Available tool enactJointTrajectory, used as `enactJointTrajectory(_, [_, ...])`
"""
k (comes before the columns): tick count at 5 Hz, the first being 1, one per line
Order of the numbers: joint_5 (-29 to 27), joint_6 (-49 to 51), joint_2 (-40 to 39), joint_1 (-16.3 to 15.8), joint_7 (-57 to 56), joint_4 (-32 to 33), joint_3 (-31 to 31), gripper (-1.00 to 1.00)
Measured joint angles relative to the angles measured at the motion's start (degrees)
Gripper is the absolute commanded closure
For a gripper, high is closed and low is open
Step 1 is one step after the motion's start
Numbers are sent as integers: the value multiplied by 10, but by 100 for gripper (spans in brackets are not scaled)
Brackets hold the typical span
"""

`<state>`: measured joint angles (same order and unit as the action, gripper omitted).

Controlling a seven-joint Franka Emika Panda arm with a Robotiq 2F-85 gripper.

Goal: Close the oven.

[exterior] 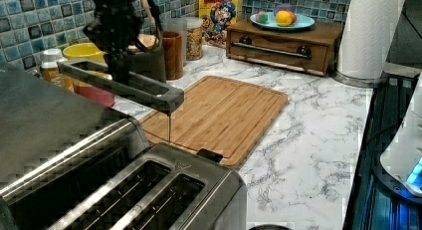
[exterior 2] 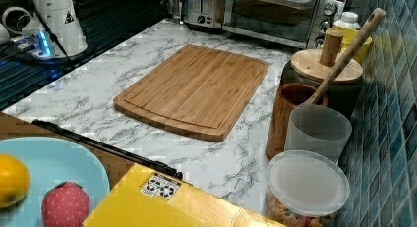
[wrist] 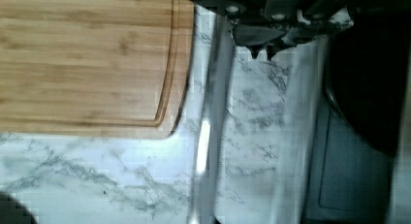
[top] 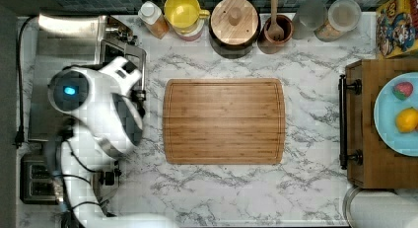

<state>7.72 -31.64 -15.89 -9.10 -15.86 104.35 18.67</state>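
Note:
The oven (top: 64, 50) is a boxy steel unit at the top view's left edge, and its knobs show in the right view (exterior 2: 328, 16). In the left view its glass door (exterior: 130, 83) is tilted up, nearly upright, with the bar handle (exterior: 168, 98) at its outer edge. My gripper (exterior: 118, 65) comes down at the door's top edge from above. In the wrist view my gripper (wrist: 262, 50) has its fingertips close together with nothing between them, just inside the handle (wrist: 207, 136). My white arm (top: 106, 109) covers the door in the top view.
A bamboo cutting board (top: 224, 120) lies mid-counter, just beyond the door's handle. A two-slot toaster (exterior: 149, 195) stands beside the oven. Jars, a yellow mug (top: 185, 13) and a utensil holder line the tiled wall. A wooden drawer box (top: 382, 124) carries a plate of fruit.

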Motion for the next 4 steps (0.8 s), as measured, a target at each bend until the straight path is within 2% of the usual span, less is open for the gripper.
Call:
enactJointTrajectory(1, [18,22,-55,-30,46,-98,4,100])
enactJointTrajectory(2, [36,25,-92,-56,53,-168,6,100])
enactJointTrajectory(3, [51,32,-94,-65,53,-185,5,100])
enactJointTrajectory(4, [11,38,-83,-66,53,-180,-8,100])
